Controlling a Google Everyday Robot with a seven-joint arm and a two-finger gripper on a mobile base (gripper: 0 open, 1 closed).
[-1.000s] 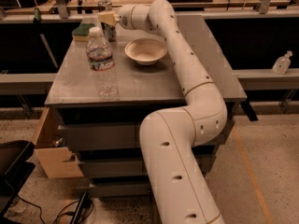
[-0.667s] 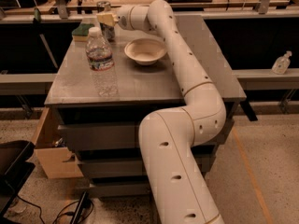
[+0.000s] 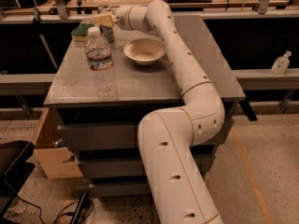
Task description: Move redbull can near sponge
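The redbull can [image 3: 108, 33] stands upright near the far left corner of the tabletop [image 3: 140, 80], just beside the sponge [image 3: 80, 31] on its right, and the gripper [image 3: 103, 19] meets it from the right, though I cannot tell if it clamps it.

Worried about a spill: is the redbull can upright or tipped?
Upright: the redbull can stands with its top upward, pincer at its side, near the sponge.
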